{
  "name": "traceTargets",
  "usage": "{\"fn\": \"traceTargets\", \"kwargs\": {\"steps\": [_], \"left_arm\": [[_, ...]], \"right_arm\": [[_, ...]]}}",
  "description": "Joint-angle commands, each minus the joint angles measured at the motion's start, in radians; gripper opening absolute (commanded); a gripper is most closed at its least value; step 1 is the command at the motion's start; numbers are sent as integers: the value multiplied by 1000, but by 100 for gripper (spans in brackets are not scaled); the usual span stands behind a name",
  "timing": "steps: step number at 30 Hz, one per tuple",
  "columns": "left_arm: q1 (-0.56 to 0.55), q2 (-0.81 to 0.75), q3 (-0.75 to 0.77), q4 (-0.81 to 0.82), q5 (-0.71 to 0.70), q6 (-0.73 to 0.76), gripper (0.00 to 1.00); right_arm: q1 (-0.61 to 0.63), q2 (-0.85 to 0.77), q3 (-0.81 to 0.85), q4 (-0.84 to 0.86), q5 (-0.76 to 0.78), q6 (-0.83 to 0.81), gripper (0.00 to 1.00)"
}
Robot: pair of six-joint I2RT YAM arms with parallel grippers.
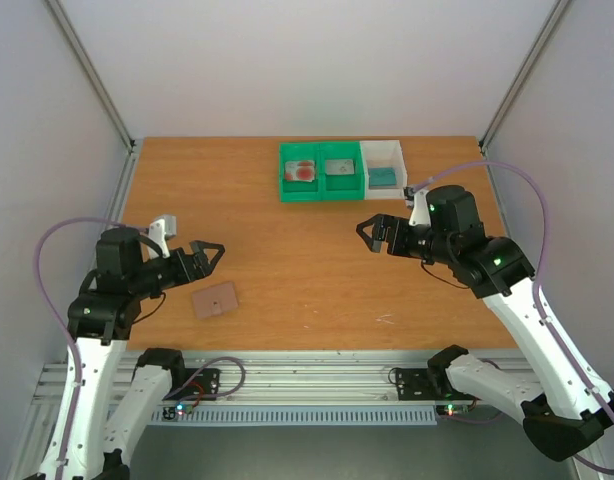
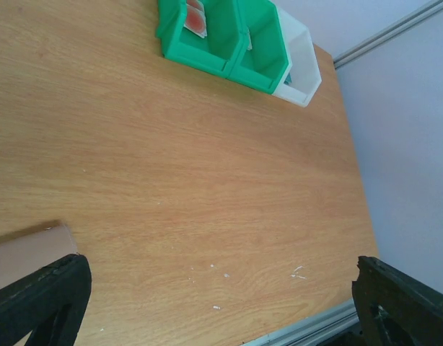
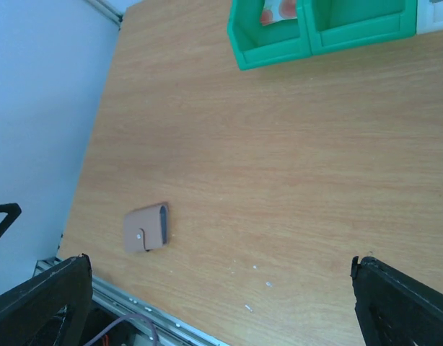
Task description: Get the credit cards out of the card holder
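Observation:
The card holder (image 1: pixel 214 299) lies shut on the table near the front left, brownish-pink with a small snap dot. It also shows in the right wrist view (image 3: pixel 146 228), and its corner shows in the left wrist view (image 2: pixel 23 252). The white card with red blotches (image 1: pixel 304 171) lies in the left green bin, the grey-silver card (image 1: pixel 339 167) in the middle green bin, and the teal card (image 1: pixel 384 176) in the white bin. My left gripper (image 1: pixel 215 252) is open and empty, well above and behind the holder. My right gripper (image 1: pixel 367 233) is open and empty over the table's middle right.
The green double tray (image 1: pixel 322 192) and the white tray (image 1: pixel 383 149) stand side by side at the back centre. Grey walls and metal posts enclose the table. The aluminium front rail (image 3: pixel 135 317) runs just below the holder.

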Motion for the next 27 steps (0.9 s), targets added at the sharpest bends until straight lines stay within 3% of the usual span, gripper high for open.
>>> {"fn": "traceTargets", "kwargs": {"steps": [1, 10, 18, 27], "left_arm": [[7, -16, -6, 11, -9, 10, 99], [7, 20, -17, -14, -141, -23, 99], [8, 157, -123, 42, -339, -122, 99], [8, 269, -260, 155, -469, -294, 99]], "right_arm": [[-6, -29, -28, 51, -35, -5, 99], [-6, -20, -46, 51, -25, 1, 98], [-6, -35, -60, 87, -37, 1, 98], [-6, -30, -49, 80, -57, 6, 98]]}}
